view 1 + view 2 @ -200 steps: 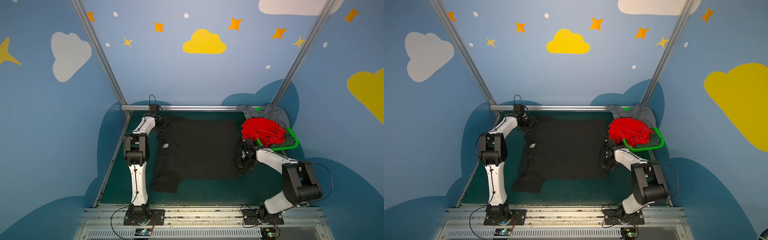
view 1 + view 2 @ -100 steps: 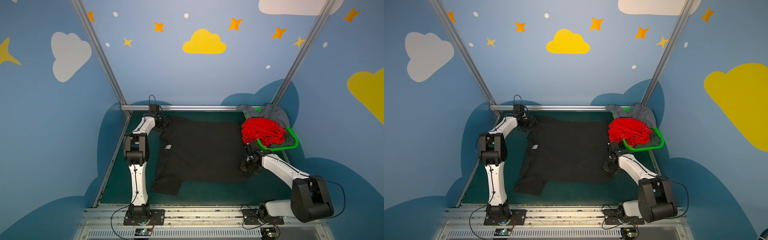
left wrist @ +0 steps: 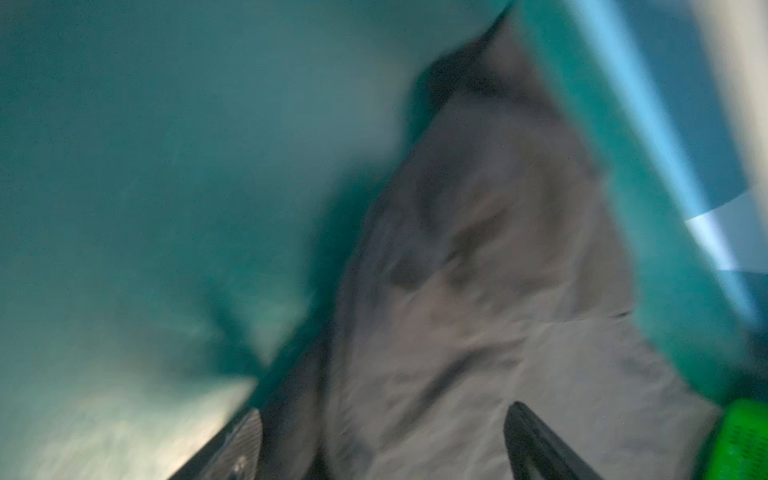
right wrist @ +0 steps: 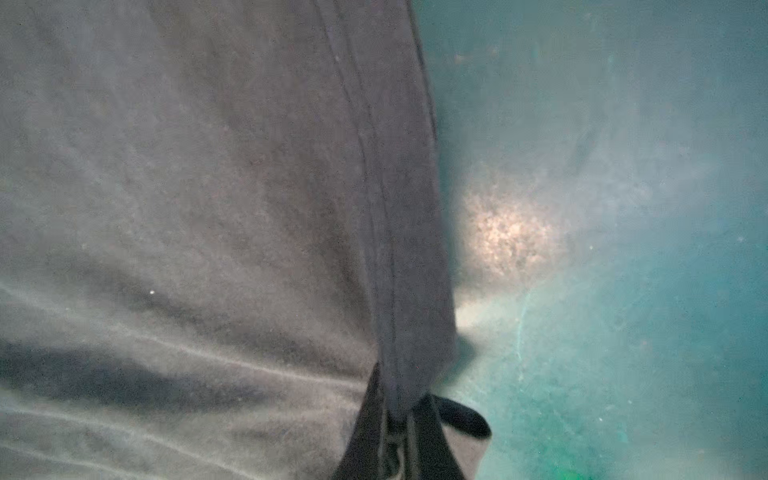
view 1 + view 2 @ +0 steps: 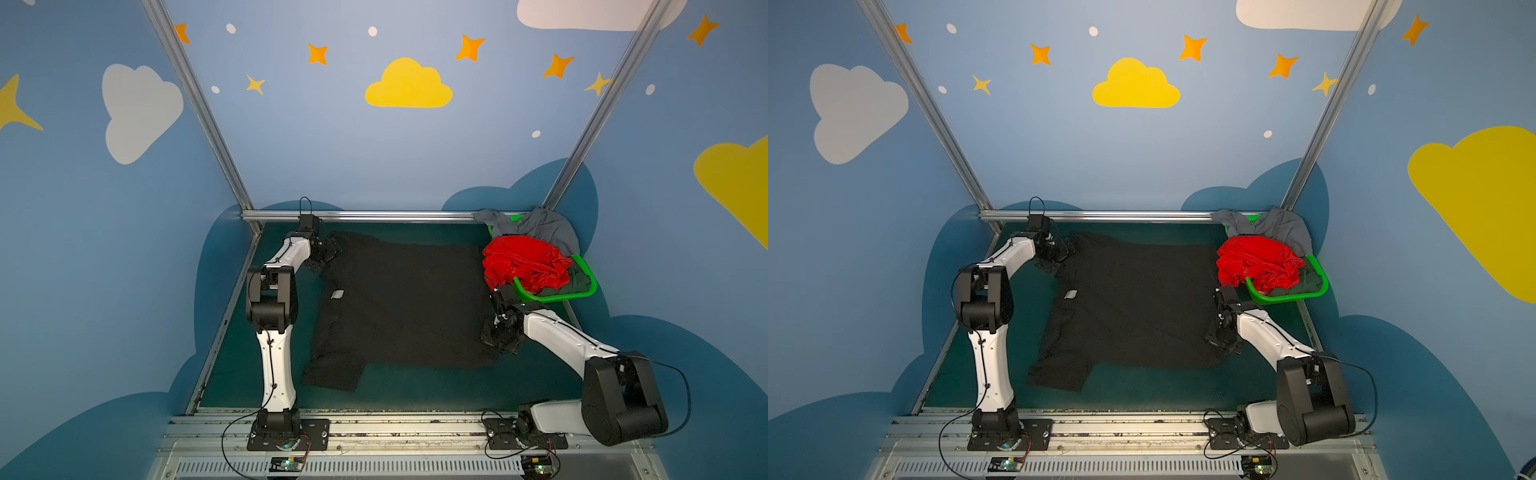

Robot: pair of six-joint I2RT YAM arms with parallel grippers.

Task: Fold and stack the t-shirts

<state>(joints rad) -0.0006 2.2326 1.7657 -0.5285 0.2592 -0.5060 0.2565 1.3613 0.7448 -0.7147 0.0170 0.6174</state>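
Since the black shirt (image 5: pixel 407 307) lies spread across the table (image 5: pixel 415 390), collar left and hem right, the step in hand looks like pulling it flat and square for a first fold.

Nearest, on the left, one sleeve (image 5: pixel 332 374) juts toward the near edge, slightly rumpled. At the near right, the right gripper (image 5: pixel 496 338) sits at the hem corner. Its wrist view shows the fingers pressed together on a pinch of hem, with creases fanning out from the grip. To do this well, I would draw that corner low over the table, gently to the right and nearer, only until the creases go. A harder tug would likely slide the whole shirt, since its left end looks free. The label (image 5: pixel 337 294) marks the collar line to square against.

At the far left, the left gripper (image 5: pixel 332 249) is over the far sleeve with its fingers (image 3: pixel 536 440) spread. Cloth lies between them, unclamped as far as the blurred wrist view tells. It should probably close there first, to anchor the shirt.

At the far right stands the basket (image 5: pixel 552 296), just beside the right arm. The red shirt (image 5: pixel 523 262) is heaped in it and overhangs the rim toward the black shirt. The grey shirt (image 5: pixel 540 228) drapes over the far rim, and the green shirt (image 5: pixel 579 280) lies underneath. A rising right arm could snag the red one. The rail (image 5: pixel 374 215) just behind the left gripper leaves little room to pull farther back.
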